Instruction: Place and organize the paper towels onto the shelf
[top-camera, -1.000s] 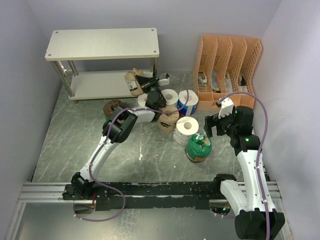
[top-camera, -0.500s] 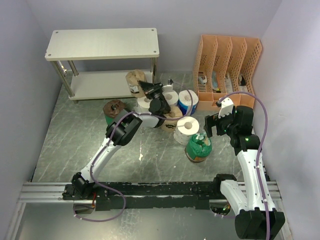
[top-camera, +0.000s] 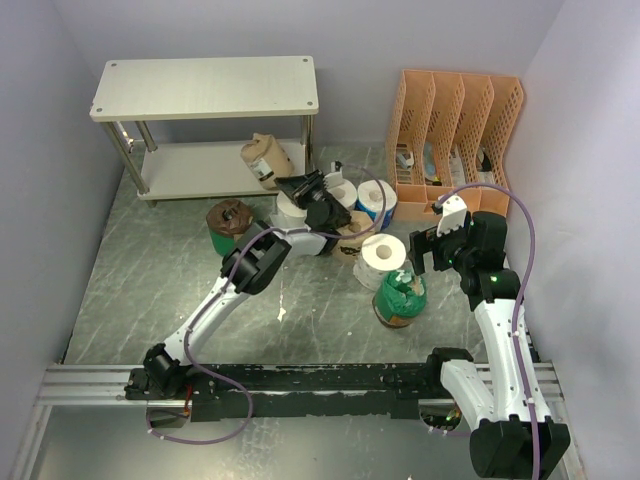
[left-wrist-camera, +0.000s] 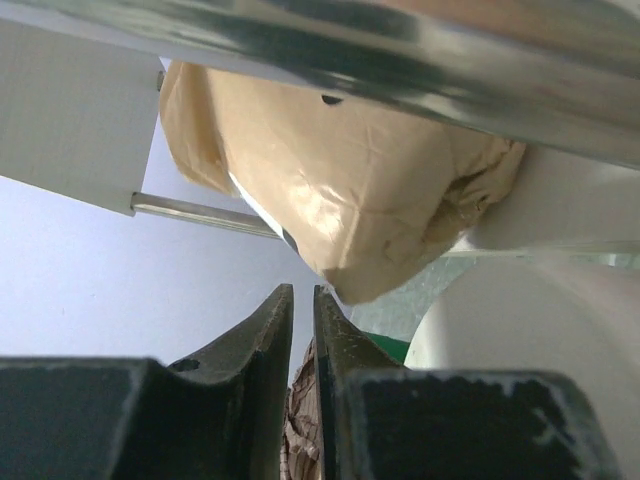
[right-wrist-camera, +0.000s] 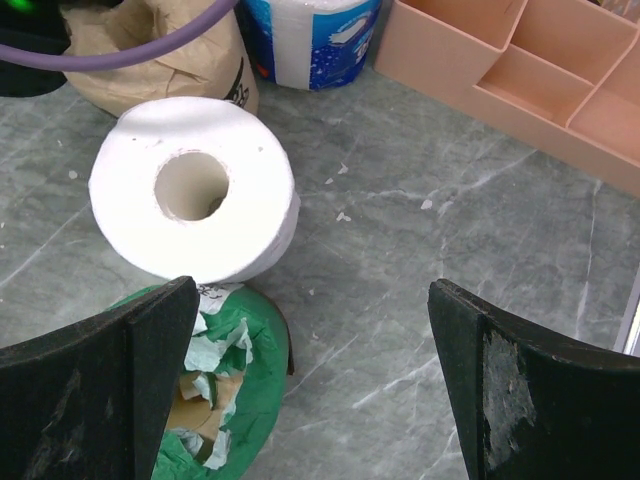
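Note:
A tan roll (top-camera: 262, 158) lies tilted on the front right edge of the shelf's lower board (top-camera: 190, 168); it fills the left wrist view (left-wrist-camera: 340, 190). My left gripper (top-camera: 300, 186) is just right of it, jaws nearly together with nothing between them (left-wrist-camera: 303, 300). A white roll (top-camera: 381, 255) leans on a green-wrapped roll (top-camera: 400, 298); both show in the right wrist view, white (right-wrist-camera: 195, 190) and green (right-wrist-camera: 210, 400). My right gripper (top-camera: 428, 250) hovers open and empty beside them (right-wrist-camera: 312, 300).
More rolls cluster on the floor: a blue-printed one (top-camera: 378, 205), two white (top-camera: 340, 192), a tan one (top-camera: 350, 232), and a green-and-brown one (top-camera: 228, 222) left of the left arm. The orange file organizer (top-camera: 460, 130) stands at the back right. The shelf's top board (top-camera: 205, 88) is bare.
The left gripper let go of the tan roll on the lower shelf board and drew back to the right, its jaws closing. The white roll shifted slightly. The right arm stayed still.

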